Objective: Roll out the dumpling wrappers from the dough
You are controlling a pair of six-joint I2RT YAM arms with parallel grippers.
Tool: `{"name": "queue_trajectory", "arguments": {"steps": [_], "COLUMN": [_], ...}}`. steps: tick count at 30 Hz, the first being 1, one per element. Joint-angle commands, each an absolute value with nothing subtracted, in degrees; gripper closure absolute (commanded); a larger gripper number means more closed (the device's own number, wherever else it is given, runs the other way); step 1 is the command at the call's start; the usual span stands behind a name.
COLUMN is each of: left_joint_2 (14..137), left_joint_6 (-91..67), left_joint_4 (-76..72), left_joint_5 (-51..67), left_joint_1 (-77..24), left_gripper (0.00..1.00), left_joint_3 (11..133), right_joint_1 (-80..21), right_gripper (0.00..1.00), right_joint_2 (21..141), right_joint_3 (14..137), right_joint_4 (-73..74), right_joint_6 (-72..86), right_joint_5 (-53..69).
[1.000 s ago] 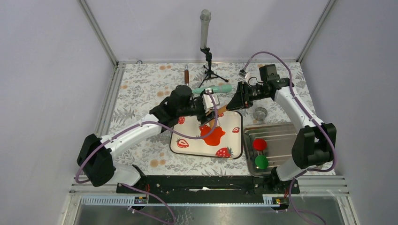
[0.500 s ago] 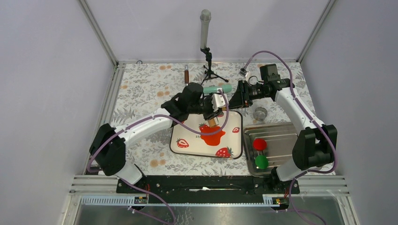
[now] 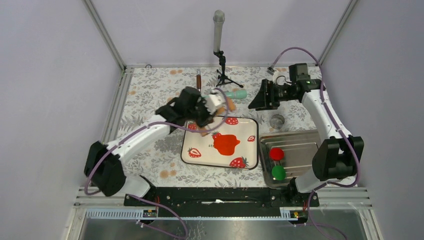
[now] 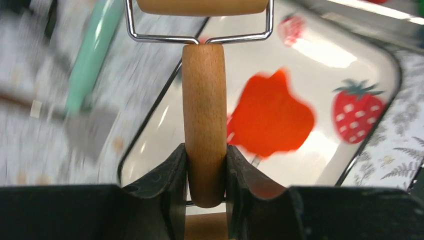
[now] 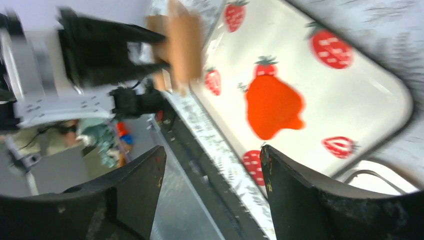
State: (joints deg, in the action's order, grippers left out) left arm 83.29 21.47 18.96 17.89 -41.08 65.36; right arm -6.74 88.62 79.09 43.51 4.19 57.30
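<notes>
My left arm [image 3: 145, 135] reaches in from the near left, elbow bent and wrist over the far-left corner of the strawberry tray [image 3: 257, 145]. The left jaws are clamped narrowly on the handle of the wooden roller [image 4: 204, 100], whose barrel is carried clear of the tray. My right arm [image 3: 325, 115] stands tall, its forearm stretched leftward over the far side of the bench [image 3: 150, 95]. The right jaws are spread wide and hold nothing. The dough [image 3: 227, 144] – one flat, ragged orange-red sheet – lies near the middle of the tray, untouched. I also count one roller, one crimson disc [image 3: 276, 153] and one green disc [image 3: 278, 172], both on the metal tray [image 3: 300, 145]. There is one ring cutter [image 3: 277, 121] just beyond it, one mint-handled tool [image 3: 236, 94], one brown-handled tool [image 3: 198, 80] and one microphone [image 3: 218, 25] (on its little tripod). A second ago both sets of jaws were gathered at the roller over the dough. Since then the right pair has released it and backed off to the right – and the left has taken the roller away leftward.
</notes>
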Motion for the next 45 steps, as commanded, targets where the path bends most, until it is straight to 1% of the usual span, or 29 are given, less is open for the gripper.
{"name": "queue_trajectory", "arguments": {"steps": [1, 4, 7, 8, 9, 10, 11, 13, 16, 17, 19, 21, 22, 23, 26, 31, 34, 38, 42, 43, 45], "left_joint_2": [74.33, 73.59, 75.82, 77.00, 77.88, 78.86, 79.98, 82.62, 87.03, 89.02, 90.97, 92.68, 93.09, 93.11, 91.10, 84.36, 80.71, 78.19, 77.65, 77.70, 77.65], "left_joint_6": [8.78, 2.75, 1.58, 1.13, 0.37, -1.34, -2.85, -5.10, -5.70, -5.79, -6.49, -6.09, -5.85, -5.62, -5.10, -5.18, -5.18, -5.25, -5.27, -5.27, -5.21], "left_joint_4": [32.61, 40.66, 45.18, 45.87, 45.42, 44.89, 44.66, 44.75, 45.72, 46.16, 46.22, 46.74, 47.06, 47.29, 47.89, 47.89, 47.33, 46.48, 45.72, 45.73, 45.55], "left_joint_5": [3.44, -0.55, -1.60, -1.41, -1.53, -1.39, -1.76, -3.35, -2.02, -1.46, -1.03, -0.31, -0.27, 0.39, 1.79, 0.30, 0.22, 0.44, 1.20, 1.18, 1.30], "left_joint_1": [-27.95, -18.87, -14.54, -14.09, -13.66, -12.89, -12.13, -10.51, -8.20, -7.85, -7.49, -7.38, -7.38, -7.38, -7.38, -7.38, -7.60, -8.23, -8.86, -9.00, -9.28], "left_gripper": [1.00, 1.00, 1.00, 1.00, 1.00, 1.00, 1.00, 1.00, 0.99, 0.95, 0.81, 0.64, 0.58, 0.53, 0.47, 0.46, 0.46, 0.46, 0.47, 0.47, 0.47], "left_joint_3": [62.43, 59.35, 56.02, 56.24, 56.56, 56.93, 57.27, 57.78, 58.32, 59.02, 59.52, 60.11, 60.31, 60.44, 60.36, 61.28, 62.21, 63.28, 64.39, 64.61, 64.75], "right_joint_1": [-3.25, -3.08, -2.68, -2.46, -2.08, -1.61, -1.34, -1.04, -0.69, -0.53, -0.35, -0.35, -0.36, -0.35, -0.36, 2.10, 2.54, 2.68, 2.88, 2.90, 3.03], "right_gripper": [0.22, 0.20, 0.19, 0.14, 0.06, 0.04, 0.04, 0.10, 0.19, 0.24, 0.31, 0.40, 0.42, 0.43, 0.49, 0.56, 0.57, 0.60, 0.65, 0.68, 0.78], "right_joint_2": [87.27, 87.30, 88.45, 89.08, 89.73, 90.44, 91.05, 92.46, 95.09, 96.11, 98.28, 100.13, 101.05, 102.11, 103.28, 104.70, 106.00, 108.28, 109.52, 109.68, 109.88], "right_joint_3": [81.59, 80.15, 79.28, 79.20, 79.36, 79.56, 79.69, 80.16, 81.18, 81.55, 81.76, 82.59, 83.00, 83.39, 83.55, 83.36, 83.19, 81.94, 80.99, 80.95, 81.02], "right_joint_4": [48.86, 48.98, 48.61, 48.21, 48.11, 47.85, 47.53, 46.70, 45.44, 45.10, 43.80, 43.57, 43.46, 43.51, 42.99, 42.86, 42.83, 42.79, 42.00, 41.67, 41.41], "right_joint_6": [-4.56, -9.39, -12.91, -13.14, -13.29, -13.39, -13.69, -13.88, -13.40, -13.36, -13.74, -14.44, -14.57, -14.66, -14.68, -14.52, -15.14, -15.55, -15.32, -15.30, -15.17], "right_joint_5": [46.82, 35.69, 26.50, 23.67, 20.97, 19.24, 17.73, 14.24, 10.25, 9.29, 8.24, 7.69, 7.64, 7.43, 5.19, 3.04, 2.81, 3.82, 4.57, 4.65, 4.68]}}
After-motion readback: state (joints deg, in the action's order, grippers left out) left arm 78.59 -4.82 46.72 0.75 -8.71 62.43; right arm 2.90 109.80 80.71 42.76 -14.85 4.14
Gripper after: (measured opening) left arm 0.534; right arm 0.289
